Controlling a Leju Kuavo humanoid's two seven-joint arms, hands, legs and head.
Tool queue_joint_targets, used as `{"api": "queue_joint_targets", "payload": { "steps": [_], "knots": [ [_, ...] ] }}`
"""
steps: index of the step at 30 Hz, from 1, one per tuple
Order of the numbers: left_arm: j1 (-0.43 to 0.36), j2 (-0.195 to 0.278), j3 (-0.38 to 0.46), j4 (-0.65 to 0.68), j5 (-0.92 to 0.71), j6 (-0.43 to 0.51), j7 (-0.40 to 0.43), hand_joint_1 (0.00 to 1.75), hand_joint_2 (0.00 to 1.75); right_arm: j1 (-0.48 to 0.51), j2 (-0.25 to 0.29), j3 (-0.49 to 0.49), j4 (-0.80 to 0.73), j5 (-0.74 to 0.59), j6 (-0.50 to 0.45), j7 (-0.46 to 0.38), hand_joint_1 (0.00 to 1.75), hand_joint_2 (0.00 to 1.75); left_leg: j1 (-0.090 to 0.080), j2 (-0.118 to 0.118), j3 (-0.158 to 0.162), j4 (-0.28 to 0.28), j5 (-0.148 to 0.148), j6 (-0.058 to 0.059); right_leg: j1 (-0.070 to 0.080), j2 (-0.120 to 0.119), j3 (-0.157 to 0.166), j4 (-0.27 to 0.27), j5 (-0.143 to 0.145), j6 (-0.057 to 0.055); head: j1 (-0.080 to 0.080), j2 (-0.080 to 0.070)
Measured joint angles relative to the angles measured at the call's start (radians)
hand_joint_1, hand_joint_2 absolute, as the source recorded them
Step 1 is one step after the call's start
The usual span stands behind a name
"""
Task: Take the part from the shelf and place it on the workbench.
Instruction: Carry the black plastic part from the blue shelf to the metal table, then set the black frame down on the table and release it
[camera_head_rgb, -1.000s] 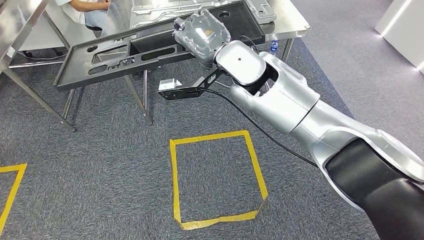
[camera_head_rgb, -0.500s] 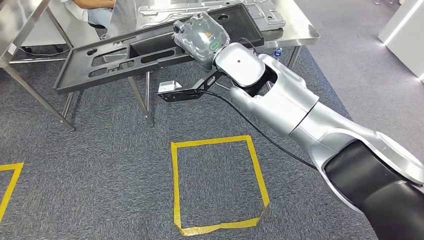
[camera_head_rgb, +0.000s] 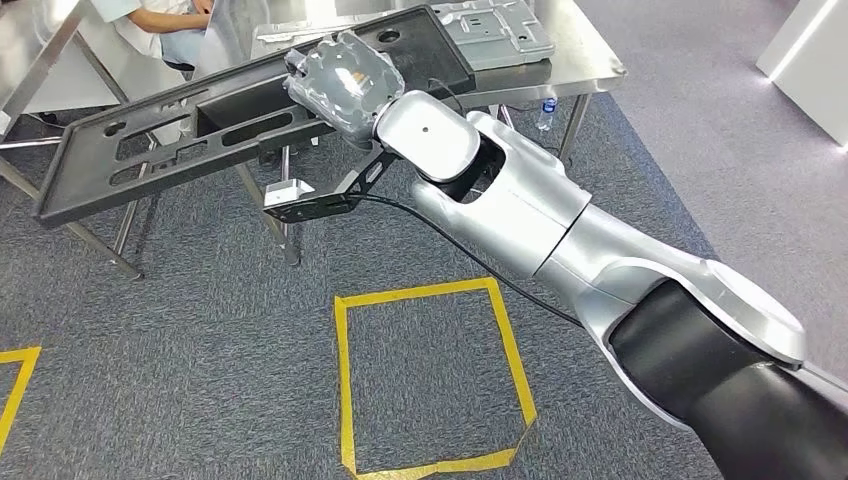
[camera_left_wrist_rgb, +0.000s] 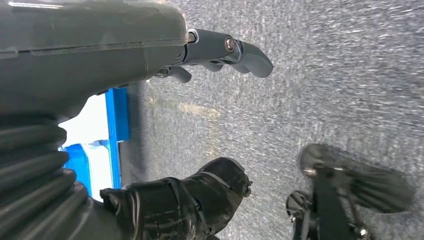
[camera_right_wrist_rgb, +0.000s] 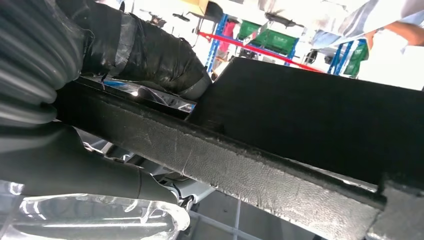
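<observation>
the right hand (camera_head_rgb: 340, 80) gripped the long black part (camera_head_rgb: 150, 145) by the counter (camera_head_rgb: 590, 65). the left hand (camera_left_wrist_rgb: 165, 50) hung spread, holding nothing.

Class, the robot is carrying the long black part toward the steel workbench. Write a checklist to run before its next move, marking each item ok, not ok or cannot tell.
1. Right hand grips the black part: ok.
2. Part fully resting on the workbench: not ok, most of it overhangs.
3. Landing spot free: not ok, a metal panel lies there.
4. Person clear of the part's far end: cannot tell.
5. Left hand holds nothing: ok.
</observation>
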Motion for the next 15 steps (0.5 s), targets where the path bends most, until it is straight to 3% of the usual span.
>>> {"api": "queue_joint_targets", "payload": {
  "steps": [2, 4, 7, 9, 11, 12, 13, 15],
  "knots": [
    [-0.001, 0.0, 0.0, 0.0, 0.002, -0.001, 0.005, 0.0, 1.75, -0.004, 0.007, 0.0, 0.006, 0.0, -0.001, -0.001, 1.75, 1.75, -0.008, 0.0, 0.047, -0.106, 0.038, 0.01, 0.002, 0.001, 0.011, -0.002, -0.01, 0.007, 0.0, 0.0],
    [-0.003, 0.0, 0.001, 0.0, 0.004, -0.002, 0.01, 0.0, 1.75, -0.005, 0.012, 0.0, 0.01, 0.0, -0.002, -0.004, 1.75, 1.75, -0.015, -0.001, 0.061, -0.132, 0.03, 0.019, 0.003, 0.002, 0.014, -0.008, -0.014, 0.016, 0.0, 0.0],
    [-0.001, 0.0, 0.001, 0.0, 0.004, -0.001, 0.012, 0.0, 1.75, -0.008, 0.02, 0.0, 0.017, 0.0, -0.002, -0.007, 1.75, 1.75, -0.007, -0.003, 0.081, -0.151, 0.028, 0.035, 0.007, -0.005, 0.011, 0.009, -0.031, 0.03, 0.002, 0.0],
    [0.0, 0.0, 0.001, 0.0, 0.004, 0.001, 0.009, 0.0, 1.75, -0.015, 0.022, 0.0, 0.021, 0.0, -0.002, -0.009, 1.75, 1.75, -0.003, -0.006, 0.095, -0.159, 0.024, 0.047, 0.006, -0.008, -0.038, 0.104, -0.069, 0.036, 0.005, 0.0],
    [-0.001, 0.001, 0.003, 0.0, 0.004, 0.003, 0.004, 0.0, 1.75, -0.017, 0.022, 0.001, 0.026, 0.0, 0.0, -0.012, 1.75, 1.75, -0.002, -0.012, 0.102, -0.158, 0.015, 0.053, 0.002, -0.008, -0.121, 0.234, -0.106, 0.04, 0.006, 0.0],
    [-0.001, 0.001, 0.004, 0.0, 0.004, 0.004, 0.0, 0.0, 1.75, -0.016, 0.022, 0.002, 0.03, 0.0, 0.001, -0.012, 1.75, 1.75, -0.002, -0.016, 0.107, -0.157, 0.009, 0.053, -0.001, -0.008, -0.15, 0.269, -0.103, 0.042, 0.006, 0.0],
    [0.0, 0.001, 0.006, 0.0, 0.004, 0.004, -0.003, 0.0, 1.75, -0.016, 0.021, 0.003, 0.034, 0.0, 0.002, -0.012, 1.75, 1.75, -0.002, -0.02, 0.112, -0.155, 0.004, 0.052, -0.003, -0.008, -0.163, 0.267, -0.081, 0.044, 0.006, 0.0],
    [0.002, 0.001, 0.009, 0.0, 0.004, 0.004, -0.009, 0.0, 1.75, -0.018, 0.021, 0.005, 0.041, -0.001, 0.002, -0.012, 1.75, 1.75, 0.0, -0.028, 0.124, -0.148, -0.011, 0.047, -0.006, -0.008, -0.132, 0.158, 0.006, 0.043, 0.006, 0.0]
  ]
}}
